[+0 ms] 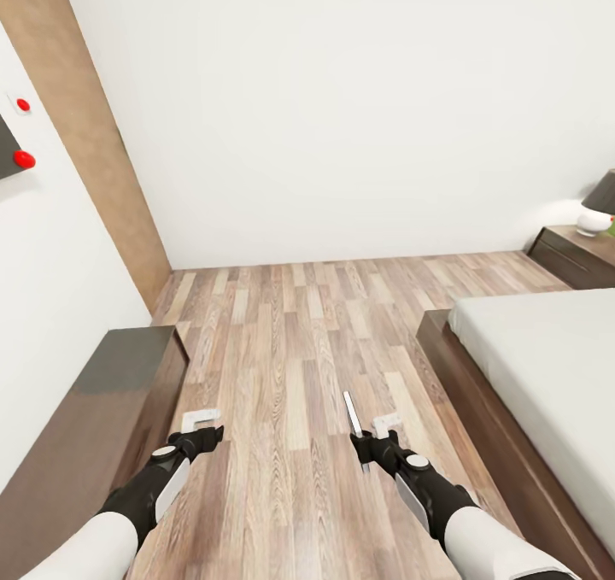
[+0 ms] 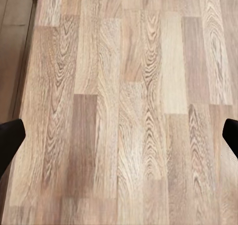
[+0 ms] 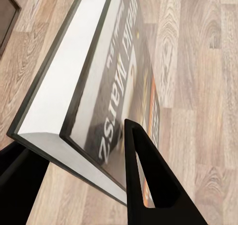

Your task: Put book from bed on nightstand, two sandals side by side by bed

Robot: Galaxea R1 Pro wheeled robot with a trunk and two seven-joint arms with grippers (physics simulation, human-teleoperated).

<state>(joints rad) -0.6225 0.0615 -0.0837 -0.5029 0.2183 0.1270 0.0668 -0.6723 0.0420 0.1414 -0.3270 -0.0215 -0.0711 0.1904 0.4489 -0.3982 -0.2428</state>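
Wood-plank floor stretches beside the bed (image 1: 547,366), where the right tool (image 1: 369,440) is clamped on the book (image 3: 94,86), thin, light, stiff, best pinched across its covers; the left tool (image 1: 202,436) hangs apart.

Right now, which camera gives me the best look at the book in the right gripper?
The right wrist view: the book shows close up, cover lettering visible, clamped between the black fingers. The head view shows it edge-on as a thin sliver above the right gripper.
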